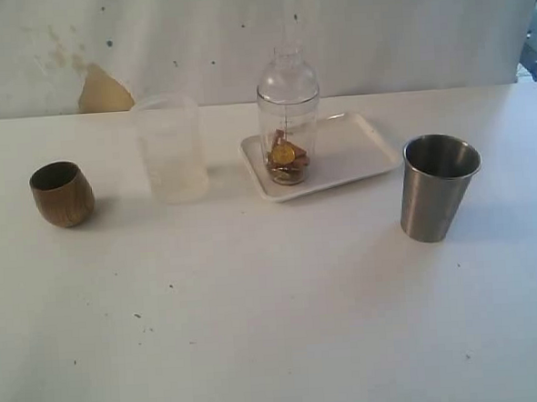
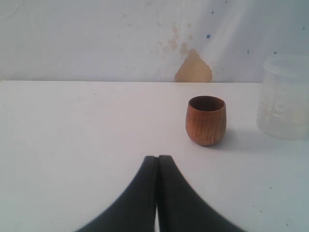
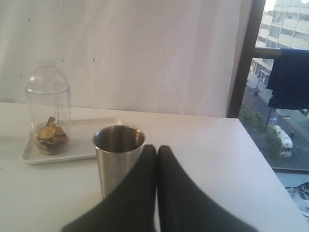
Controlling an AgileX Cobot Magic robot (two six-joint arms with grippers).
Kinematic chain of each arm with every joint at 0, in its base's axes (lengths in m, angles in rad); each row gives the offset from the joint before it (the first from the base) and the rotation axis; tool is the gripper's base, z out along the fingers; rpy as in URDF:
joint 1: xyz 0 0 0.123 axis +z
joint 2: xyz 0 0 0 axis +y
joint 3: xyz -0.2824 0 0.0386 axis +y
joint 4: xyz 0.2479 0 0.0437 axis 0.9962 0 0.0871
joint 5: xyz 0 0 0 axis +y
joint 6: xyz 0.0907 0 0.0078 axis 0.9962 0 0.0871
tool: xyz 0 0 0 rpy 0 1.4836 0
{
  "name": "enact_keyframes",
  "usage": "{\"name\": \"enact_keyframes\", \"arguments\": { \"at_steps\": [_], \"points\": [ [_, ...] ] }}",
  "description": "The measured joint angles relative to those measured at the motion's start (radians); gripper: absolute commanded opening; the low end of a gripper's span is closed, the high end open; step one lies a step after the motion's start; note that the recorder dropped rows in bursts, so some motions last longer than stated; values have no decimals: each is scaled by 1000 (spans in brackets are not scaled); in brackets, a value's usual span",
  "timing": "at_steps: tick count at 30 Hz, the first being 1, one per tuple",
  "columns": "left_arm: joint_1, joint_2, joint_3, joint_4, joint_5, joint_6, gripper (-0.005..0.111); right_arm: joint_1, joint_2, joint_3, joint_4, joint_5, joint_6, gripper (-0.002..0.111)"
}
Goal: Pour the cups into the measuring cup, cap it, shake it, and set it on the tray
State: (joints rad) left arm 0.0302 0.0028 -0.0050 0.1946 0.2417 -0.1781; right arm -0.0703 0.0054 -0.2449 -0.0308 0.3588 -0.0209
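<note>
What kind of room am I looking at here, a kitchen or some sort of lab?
Likely a makeshift test room high in a city building: a plain white table, a stained white backdrop behind it, and a window overlooking a street and office blocks.

A white counter [image 1: 276,328], flecked with small dark specks, is being backed by a pale wall [image 1: 377,30] that is being marked by a tan patch [image 1: 105,92] and faint brownish stains. In the right wrist view the wall is being bordered by a dark window frame [image 3: 244,58]. Daylight is being let in through the window [image 3: 282,125], where a dark blue cloth [image 3: 289,77] is being draped over a rail [image 3: 263,52] and buildings [image 3: 285,19] are being shown beyond.
</note>
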Motion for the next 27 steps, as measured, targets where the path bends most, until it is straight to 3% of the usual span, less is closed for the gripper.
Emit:
{"name": "enact_keyframes", "arguments": {
  "at_steps": [6,27],
  "points": [
    [0,0,0,0,0,0,0,0,0,230,0,-240,0,0],
    [0,0,0,0,0,0,0,0,0,238,0,-197,0,0]
  ]
}}
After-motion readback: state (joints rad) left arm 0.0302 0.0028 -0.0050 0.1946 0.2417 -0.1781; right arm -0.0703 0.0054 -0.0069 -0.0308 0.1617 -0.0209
